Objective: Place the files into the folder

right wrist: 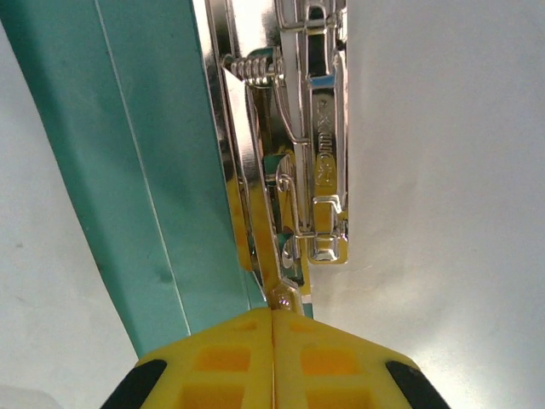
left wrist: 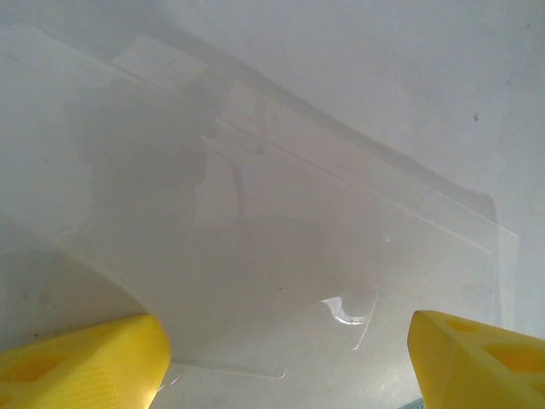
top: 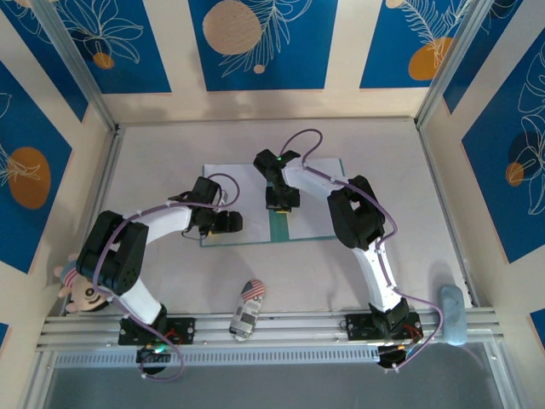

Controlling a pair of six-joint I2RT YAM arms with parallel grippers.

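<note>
Pinching the metal clip (right wrist: 319, 153) in the middle of the folder (right wrist: 111, 153), the right gripper (right wrist: 272, 328) has its fingers squeezed tight on the clip's thin lever. The left gripper (left wrist: 289, 341) hangs over the left page with its fingers wide apart. The files (top: 247, 192) lie flat on the open folder, clear sheets on the left page. Clear plastic like this looks thin, light and bendy, and I think it slides easily. A free edge or corner seems the best place to grab it.
</note>
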